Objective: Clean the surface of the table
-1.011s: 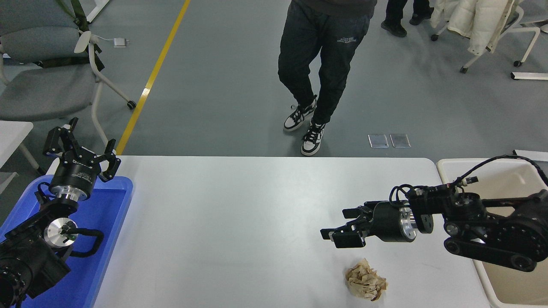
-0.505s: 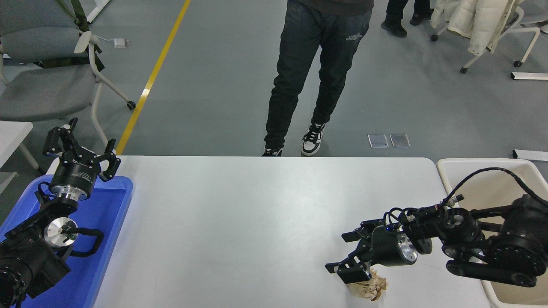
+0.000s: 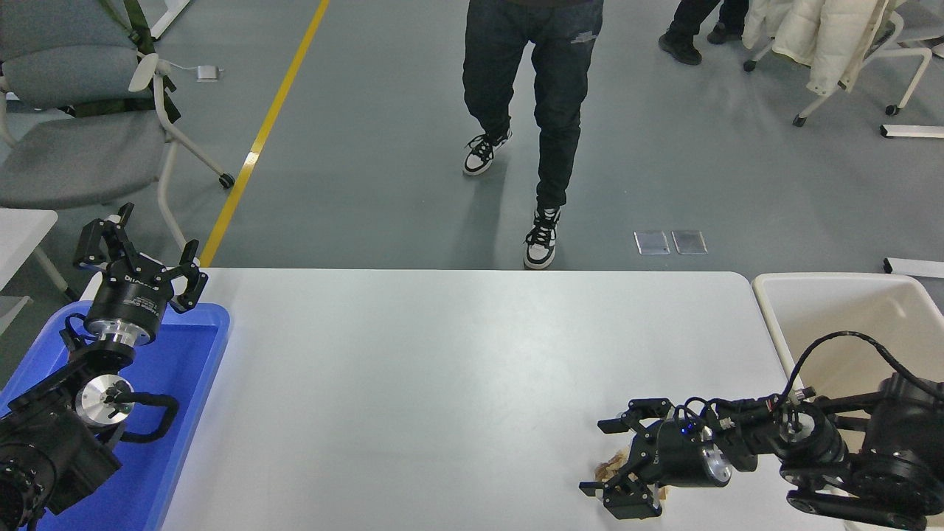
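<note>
The white table surface (image 3: pixel 442 383) fills the middle of the head view. A crumpled brown paper ball (image 3: pixel 611 467) lies near its front right edge, mostly hidden behind my right gripper. My right gripper (image 3: pixel 619 463) is open and low over the table, one finger (image 3: pixel 634 425) on the far side of the ball and one finger (image 3: pixel 630 507) on the near side, so the ball lies between them. My left gripper (image 3: pixel 140 254) is open and parked above the far end of the blue tray at the lower left.
A blue plastic tray (image 3: pixel 188 383) lies along the table's left edge under the left arm. A beige bin (image 3: pixel 841 310) stands off the table's right edge. A person (image 3: pixel 531 110) walks on the floor beyond the far side. Chairs stand at the back left and right.
My right gripper has come down and toward the table's front edge, from above and behind the paper ball to around it. The person is still close to the table. The left arm has not moved.
</note>
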